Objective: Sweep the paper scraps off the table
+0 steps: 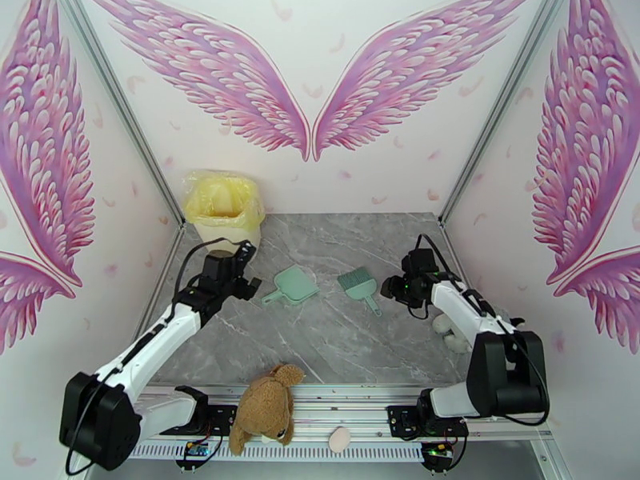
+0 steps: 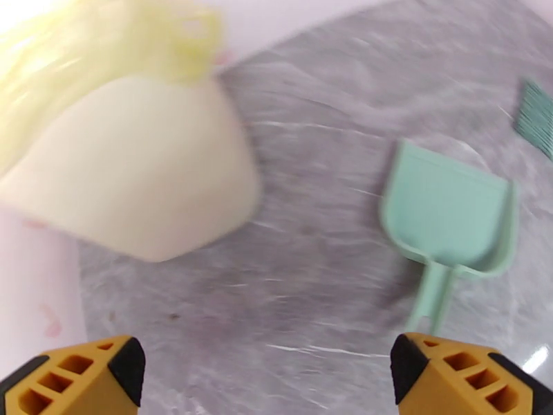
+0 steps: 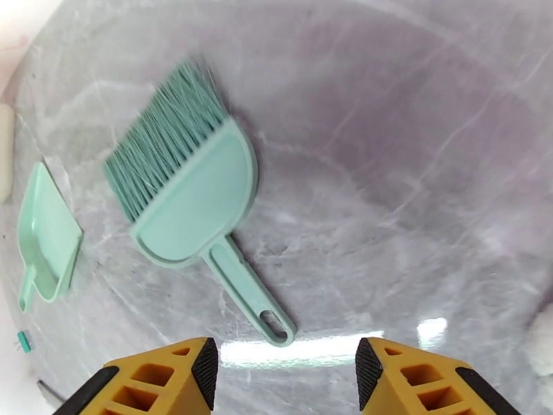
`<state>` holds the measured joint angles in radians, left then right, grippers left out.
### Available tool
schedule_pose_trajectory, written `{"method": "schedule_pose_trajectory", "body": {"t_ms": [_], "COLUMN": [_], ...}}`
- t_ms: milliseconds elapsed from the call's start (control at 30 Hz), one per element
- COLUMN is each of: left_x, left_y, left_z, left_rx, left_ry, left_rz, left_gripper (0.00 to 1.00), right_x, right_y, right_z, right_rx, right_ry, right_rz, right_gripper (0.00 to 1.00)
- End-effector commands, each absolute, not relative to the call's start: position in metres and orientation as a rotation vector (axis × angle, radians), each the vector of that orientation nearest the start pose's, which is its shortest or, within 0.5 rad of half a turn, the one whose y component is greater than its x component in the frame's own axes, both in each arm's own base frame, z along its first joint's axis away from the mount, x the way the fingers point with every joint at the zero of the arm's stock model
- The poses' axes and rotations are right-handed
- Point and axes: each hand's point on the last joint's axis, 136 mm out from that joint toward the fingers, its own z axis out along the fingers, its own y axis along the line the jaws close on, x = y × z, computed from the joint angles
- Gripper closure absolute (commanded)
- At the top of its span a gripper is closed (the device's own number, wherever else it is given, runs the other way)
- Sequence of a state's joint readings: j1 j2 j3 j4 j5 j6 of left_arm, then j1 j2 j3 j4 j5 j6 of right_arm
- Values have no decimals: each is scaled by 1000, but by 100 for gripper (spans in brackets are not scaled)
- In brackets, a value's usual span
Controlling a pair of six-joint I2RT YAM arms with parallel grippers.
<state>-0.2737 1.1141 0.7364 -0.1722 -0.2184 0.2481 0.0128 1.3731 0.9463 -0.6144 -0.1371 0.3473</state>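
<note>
Left gripper [image 2: 266, 364] hangs w/ fingers wide apart, holding nothing; right gripper [image 3: 287, 364] is likewise apart and empty. Both tools lie flat on the surface [image 1: 336, 346]. The dustpan [image 2: 449, 216] is ahead-right of the left gripper, handle pointing back at it. The brush [image 3: 186, 195] is ahead-left of the right gripper, long axis diagonal, bristles far, the handle's loop end nearest the fingers. So the left arm is nearer the pan, the right arm nearer the brush. Paper scraps: can't place them. They're probably inside the bin [image 1: 224, 206] at the far-left corner, but its yellow bag hides the inside. Left wrist view is blurred; the white lumps [image 1: 454, 341] by the right arm are too small to name.
</note>
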Motion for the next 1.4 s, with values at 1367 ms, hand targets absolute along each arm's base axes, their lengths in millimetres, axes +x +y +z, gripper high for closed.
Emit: {"method": "schedule_pose_trajectory", "body": {"t_ms": [1367], "left_x": [398], "left_y": [24], "left_z": [116], "left_rx": [-114], "left_ry": [1825], "left_rz": [177], "left_gripper": [1], "right_x": [400], "right_y": [10], "right_z": [110], "right_rx": [28], "right_ry": [1839], "right_rz": [-11], "right_gripper": [1]}}
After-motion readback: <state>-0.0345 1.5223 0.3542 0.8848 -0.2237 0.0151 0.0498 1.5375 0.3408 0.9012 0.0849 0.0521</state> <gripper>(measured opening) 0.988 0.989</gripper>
